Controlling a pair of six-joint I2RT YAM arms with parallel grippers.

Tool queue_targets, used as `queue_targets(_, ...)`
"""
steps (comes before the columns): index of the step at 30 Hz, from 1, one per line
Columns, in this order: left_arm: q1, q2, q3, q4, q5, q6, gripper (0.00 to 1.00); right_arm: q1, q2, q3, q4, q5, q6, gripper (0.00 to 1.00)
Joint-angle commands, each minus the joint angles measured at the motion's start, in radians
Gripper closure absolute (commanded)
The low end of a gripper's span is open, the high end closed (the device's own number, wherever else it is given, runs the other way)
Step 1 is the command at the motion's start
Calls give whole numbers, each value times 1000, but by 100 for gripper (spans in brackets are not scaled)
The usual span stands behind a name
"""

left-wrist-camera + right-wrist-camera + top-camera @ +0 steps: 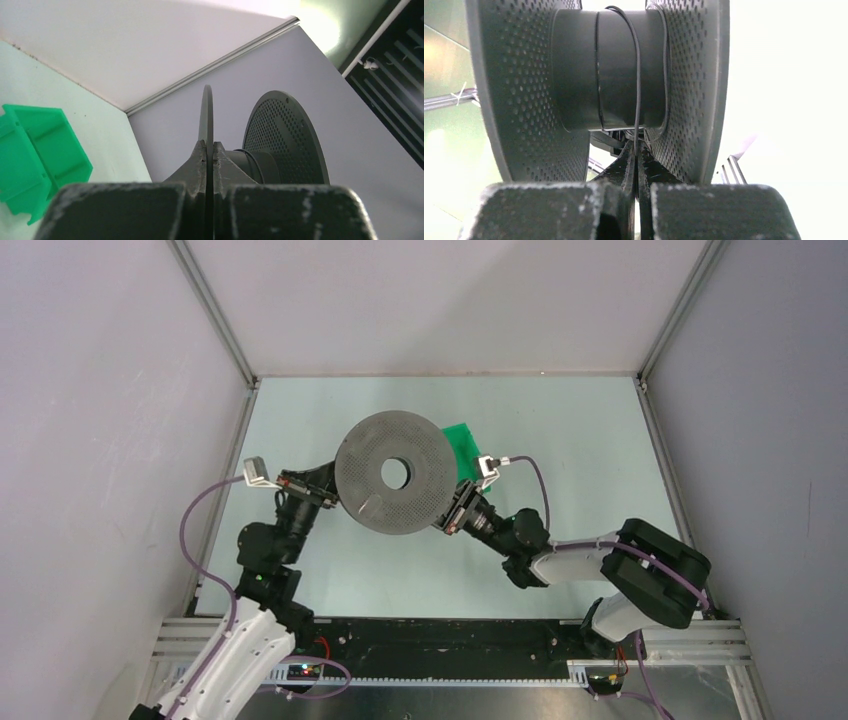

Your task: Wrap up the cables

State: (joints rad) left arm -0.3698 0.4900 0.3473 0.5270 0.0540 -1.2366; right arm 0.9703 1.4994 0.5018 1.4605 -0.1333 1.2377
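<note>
A dark grey perforated spool (pixel 392 472) is held above the table between both arms. My left gripper (pixel 325 498) is shut on the rim of one spool flange (pixel 205 117), seen edge-on in the left wrist view. The thin black cable (pixel 637 75) runs over the spool's core (pixel 609 70) in a few loose turns and down into my right gripper (pixel 636 152), which is shut on it between the two flanges. In the top view my right gripper (pixel 458 512) sits at the spool's right lower edge.
A green plastic bin (pixel 464 447) lies behind the spool at the right and shows in the left wrist view (pixel 35 150). The enclosure walls stand close on three sides. Purple arm hoses (pixel 535 480) loop beside both wrists.
</note>
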Motion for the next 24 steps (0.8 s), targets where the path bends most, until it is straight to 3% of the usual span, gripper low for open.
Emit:
queue_targets(1, 2, 12, 0, 64, 15, -172, 100, -5, 45, 33, 41, 123, 26, 99)
queue_targets(10, -4, 3, -46, 64, -85, -250, 100, 31, 140, 73, 40, 269, 44, 99)
queue_targets(19, -5, 15, -47, 74, -134, -260, 100, 91, 275, 116, 39, 432, 190, 99)
queue_targets(24, -5, 15, -64, 79, -147, -289, 100, 129, 309, 116, 41, 594, 232, 99)
